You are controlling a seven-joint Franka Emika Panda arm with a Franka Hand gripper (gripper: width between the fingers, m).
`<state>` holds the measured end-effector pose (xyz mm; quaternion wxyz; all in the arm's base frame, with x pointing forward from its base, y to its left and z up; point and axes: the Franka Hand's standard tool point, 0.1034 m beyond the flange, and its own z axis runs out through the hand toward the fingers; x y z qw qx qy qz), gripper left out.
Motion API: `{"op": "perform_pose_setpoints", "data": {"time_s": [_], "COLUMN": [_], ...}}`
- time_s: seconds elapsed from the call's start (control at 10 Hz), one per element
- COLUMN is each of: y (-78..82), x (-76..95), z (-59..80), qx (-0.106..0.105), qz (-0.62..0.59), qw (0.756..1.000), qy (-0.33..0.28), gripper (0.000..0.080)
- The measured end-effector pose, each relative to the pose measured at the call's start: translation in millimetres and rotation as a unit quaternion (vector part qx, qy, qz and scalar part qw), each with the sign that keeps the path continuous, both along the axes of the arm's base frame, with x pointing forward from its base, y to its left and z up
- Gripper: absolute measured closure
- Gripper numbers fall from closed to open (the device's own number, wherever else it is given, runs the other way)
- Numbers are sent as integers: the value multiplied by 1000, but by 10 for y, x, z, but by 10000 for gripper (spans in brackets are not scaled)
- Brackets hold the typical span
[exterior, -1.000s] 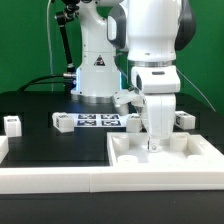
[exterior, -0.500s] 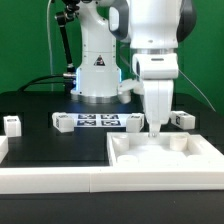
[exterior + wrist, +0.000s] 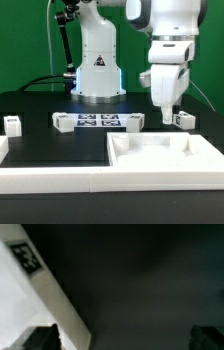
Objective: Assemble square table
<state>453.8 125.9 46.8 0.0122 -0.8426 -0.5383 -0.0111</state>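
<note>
The white square tabletop (image 3: 165, 158) lies tray-side up at the front of the exterior view's right. White block legs with tags stand behind it: one at the far left (image 3: 10, 124), one (image 3: 62, 121) and another (image 3: 133, 120) at the ends of the marker board, one at the right (image 3: 182, 118). My gripper (image 3: 165, 112) hangs open and empty above the tabletop's far edge, just left of the right leg. In the wrist view the tabletop's tagged white rim (image 3: 30, 286) runs past one dark fingertip (image 3: 40, 339). Dark table and a strip of the rim show between the fingers.
The marker board (image 3: 97, 121) lies in front of the robot base. A long white border bar (image 3: 50, 178) runs along the front, and another piece (image 3: 3, 150) sits at the exterior view's left edge.
My gripper has risen out of the tabletop's tray and moved toward the exterior view's right, close to the right leg. The parts have not moved.
</note>
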Motion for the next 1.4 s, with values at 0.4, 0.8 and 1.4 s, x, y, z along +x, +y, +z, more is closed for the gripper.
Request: {"op": "perform_pose_setpoints", "data": {"time_s": [0.4,0.8,1.4], "y": [-2,402,470], "x": [-30,-387,-407], "z": [-17,-61,-64], "qx": [1,-1,-1], "qz": [-23,-159,-183], "qw": [1000,987,983], "qy": [2,17,19], "gripper": [151,151,151]}}
